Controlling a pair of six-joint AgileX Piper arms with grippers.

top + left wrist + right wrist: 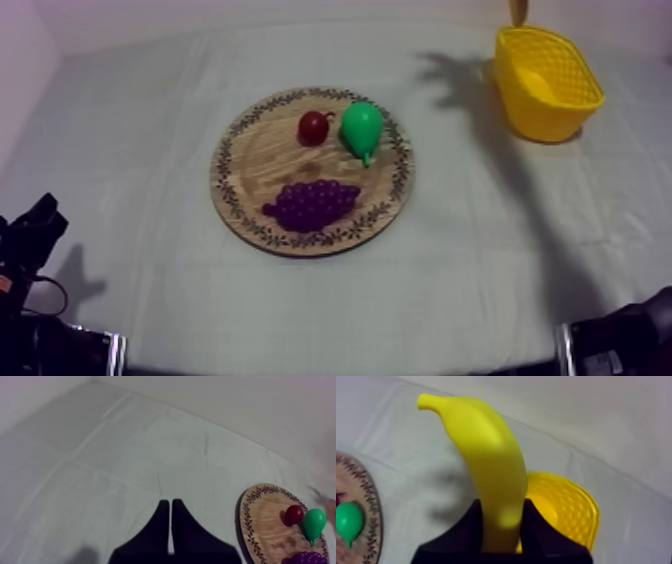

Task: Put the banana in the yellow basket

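My right gripper (502, 510) is shut on the banana (486, 461), a smooth yellow toy that stands nearly upright between the black fingers. It hangs just above and beside the yellow basket (567, 507). In the top view the basket (550, 85) stands at the far right of the table, and a yellow-orange tip of the banana (518, 10) shows above it at the picture's edge. The round wooden board (240, 170) lies mid-table. My left gripper (171, 505) is shut on nothing, held above bare cloth to the left of the board (265, 526).
On the board lie a green pear (361, 128), a small red fruit (313, 127) and purple grapes (312, 203). The arm's shadow falls on the cloth left of the basket. Black arm parts sit at the lower left (30, 240) and lower right (625, 340).
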